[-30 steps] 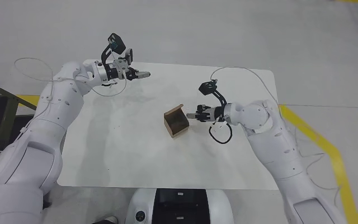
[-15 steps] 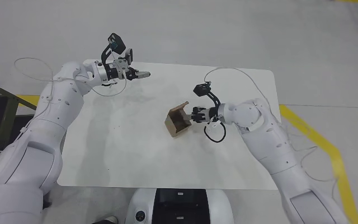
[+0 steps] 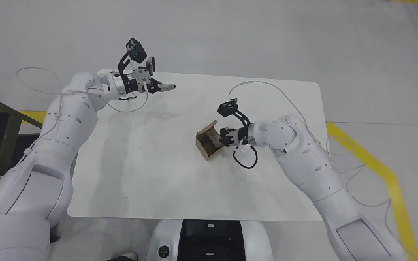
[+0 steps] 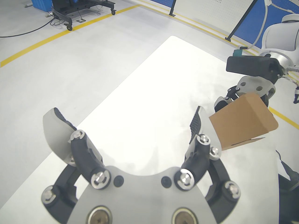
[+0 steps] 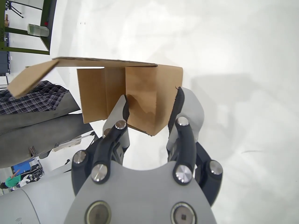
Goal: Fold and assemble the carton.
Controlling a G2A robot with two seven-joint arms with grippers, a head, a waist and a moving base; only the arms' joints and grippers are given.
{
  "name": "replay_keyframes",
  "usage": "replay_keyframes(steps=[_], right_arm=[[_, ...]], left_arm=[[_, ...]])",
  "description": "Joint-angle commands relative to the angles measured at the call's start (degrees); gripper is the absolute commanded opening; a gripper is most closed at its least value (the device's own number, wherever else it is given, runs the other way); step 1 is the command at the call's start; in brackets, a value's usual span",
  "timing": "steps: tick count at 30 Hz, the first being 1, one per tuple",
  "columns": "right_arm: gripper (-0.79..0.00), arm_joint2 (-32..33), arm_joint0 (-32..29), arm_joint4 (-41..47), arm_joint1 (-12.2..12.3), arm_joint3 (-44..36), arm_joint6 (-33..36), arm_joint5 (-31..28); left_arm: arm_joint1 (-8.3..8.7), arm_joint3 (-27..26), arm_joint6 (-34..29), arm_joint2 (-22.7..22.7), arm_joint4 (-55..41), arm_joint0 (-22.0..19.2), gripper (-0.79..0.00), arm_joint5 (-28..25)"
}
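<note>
Top view, carton: the brown carton (image 3: 209, 139) sits on the white worktop (image 3: 150, 176) just right of the frame's centre. It is partly erected, with a loose flap along its upper edge.
Top view, right hand: the right hand (image 3: 225, 138) is at the carton's right side, touching it.
Top view, left hand: the left hand (image 3: 168, 86) hangs over the worktop's upper left edge, well apart from the carton.
Top view, around: a black cable loop (image 3: 247, 158) droops just beside the right hand, below and right of the carton.
Left wrist view, left hand: the fingers (image 4: 58, 127) are spread wide with nothing between them.
Left wrist view, carton: the carton (image 4: 243, 122) stands beyond one fingertip, its plain outer wall turned this way.
Right wrist view, right hand: the pads (image 5: 178, 101) press on either side of the carton's near corner fold, pinching it.
Right wrist view, flap: a long flap (image 5: 35, 75) juts out past the carton's body, unsupported and unfolded.
Handling: it is likely light, thin board, stiff across the panels and yielding at the creases. It would probably slide on the smooth worktop if pushed unheld, and a hard pinch could dent a wall.
Where to hold: a wall close to a crease, as the right hand does, looks soundest.
In the way: the jutting flap overhangs the opening, and the cable loop could snag.
</note>
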Motion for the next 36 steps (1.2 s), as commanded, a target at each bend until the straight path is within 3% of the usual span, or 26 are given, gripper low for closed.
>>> replay_keyframes(steps=[1, 6, 15, 32, 34, 36], right_arm=[[-0.727, -0.51, 0.37, -0.25, -0.09, 0.40, -0.01, 0.09], [-0.785, -1.59, 1.20, -0.68, -0.30, 1.23, 0.11, 0.35], [-0.785, -3.55, 2.17, -3.71, -0.56, 0.68, -0.12, 2.09], [-0.785, -4.84, 2.26, -16.50, 0.83, -9.59, 6.97, 2.85], [-0.582, -4.95, 2.28, -16.73, 0.83, -8.89, 6.69, 2.52], [-0.480, -4.89, 2.36, -16.51, 0.81, -8.46, 6.39, 2.47]], left_arm=[[0.00, 0.00, 0.00, 0.00, 0.00, 0.00, 0.000, 0.00], [0.00, 0.00, 0.00, 0.00, 0.00, 0.00, 0.000, 0.00], [0.00, 0.00, 0.00, 0.00, 0.00, 0.00, 0.000, 0.00], [0.00, 0.00, 0.00, 0.00, 0.00, 0.00, 0.000, 0.00], [0.00, 0.00, 0.00, 0.00, 0.00, 0.00, 0.000, 0.00], [0.00, 0.00, 0.00, 0.00, 0.00, 0.00, 0.000, 0.00]])
